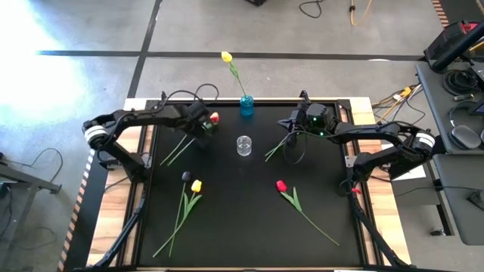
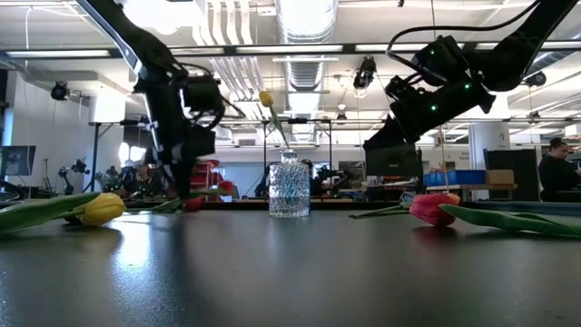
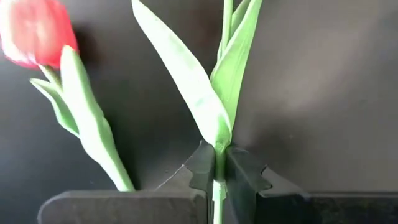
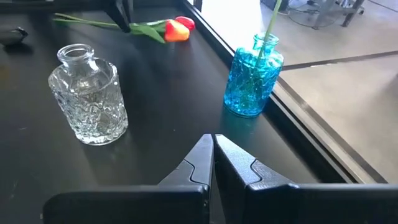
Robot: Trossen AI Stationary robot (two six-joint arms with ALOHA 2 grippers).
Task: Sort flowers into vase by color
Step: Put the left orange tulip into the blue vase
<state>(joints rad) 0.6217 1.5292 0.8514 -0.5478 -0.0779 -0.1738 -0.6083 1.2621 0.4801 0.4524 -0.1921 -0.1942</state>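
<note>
Green stem point(image 3: 217, 174) is sitting clenched in the left gripper point(image 3: 217, 171), visible only at its wrist; right gripper point(image 4: 213, 155) is hovering clenched, empty.

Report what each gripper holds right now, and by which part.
The left gripper is shut on a tulip's green stem, just below where its leaves branch off. The right gripper is shut and holds nothing, near the blue vase.

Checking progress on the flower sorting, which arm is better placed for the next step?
Left. The left gripper is shut on a green stem near the red tulip, so it can carry on. The right gripper is shut on nothing, near the blue vase.
</note>
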